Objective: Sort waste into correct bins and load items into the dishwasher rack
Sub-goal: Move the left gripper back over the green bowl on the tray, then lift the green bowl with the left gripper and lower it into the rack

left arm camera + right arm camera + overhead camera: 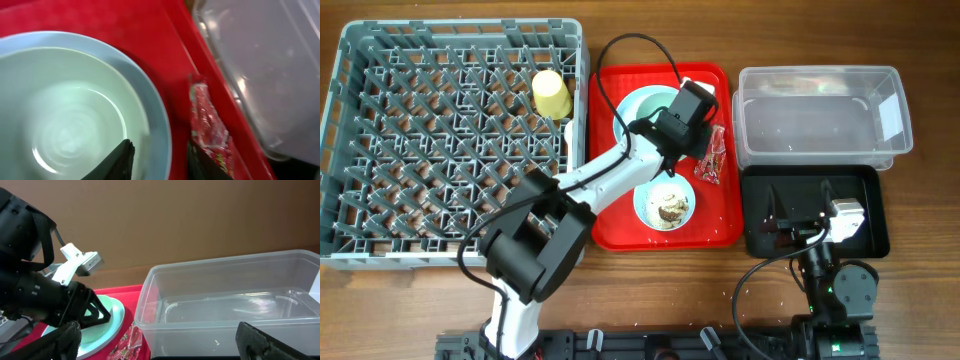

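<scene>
**Q:** Two arms, what's each doing?
**A:** Left arm (610,175) reaches over the red tray (620,225). Its jaws are narrowed, one finger (120,162) inside the plate (75,100) rim, the other just outside it, above the tray. Can't tell if they pinch anything. My guess is it's after the green plate, since that's the rim between its fingers.
**Q:** Right?
**A:** Right arm (825,270) has its jaws spread wide and empty over the black tray (865,190), just right of the red tray. Looks parked clear of the left arm.
**Q:** Others?
**A:** Bowl (665,205) with scraps sits at the red tray's front. Cup (551,92) is in the rack (340,140), left of it.
**Q:** Surface, room?
**A:** Wood-grain worktop (420,300), with white specks (765,300) right of and in front of the red tray. Plain brown backdrop (175,220).
</scene>
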You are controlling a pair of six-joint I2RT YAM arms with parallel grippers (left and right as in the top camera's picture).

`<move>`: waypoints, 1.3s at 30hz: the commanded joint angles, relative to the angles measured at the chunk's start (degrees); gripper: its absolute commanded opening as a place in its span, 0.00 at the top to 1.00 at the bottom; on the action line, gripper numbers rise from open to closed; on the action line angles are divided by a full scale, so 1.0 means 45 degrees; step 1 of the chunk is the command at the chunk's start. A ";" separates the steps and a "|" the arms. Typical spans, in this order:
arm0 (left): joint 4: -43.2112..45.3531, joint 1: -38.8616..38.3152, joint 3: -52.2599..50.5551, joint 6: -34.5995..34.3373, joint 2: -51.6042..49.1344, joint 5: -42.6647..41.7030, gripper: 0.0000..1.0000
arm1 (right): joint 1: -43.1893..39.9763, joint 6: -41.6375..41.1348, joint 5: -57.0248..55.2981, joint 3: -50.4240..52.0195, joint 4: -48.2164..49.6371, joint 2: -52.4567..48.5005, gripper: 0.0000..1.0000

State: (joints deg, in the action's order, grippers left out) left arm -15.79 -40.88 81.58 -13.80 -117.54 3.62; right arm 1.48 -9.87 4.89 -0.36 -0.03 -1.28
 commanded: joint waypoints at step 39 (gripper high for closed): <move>-0.8194 0.9379 0.0180 0.0282 0.8772 -1.5047 0.96 | 0.0005 -0.0160 -0.0029 0.0015 0.0039 0.0068 0.00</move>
State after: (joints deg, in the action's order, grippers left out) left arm -42.63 -14.26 83.15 -14.63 -76.29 -28.84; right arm 1.48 -9.87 4.89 -0.36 -0.03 -1.28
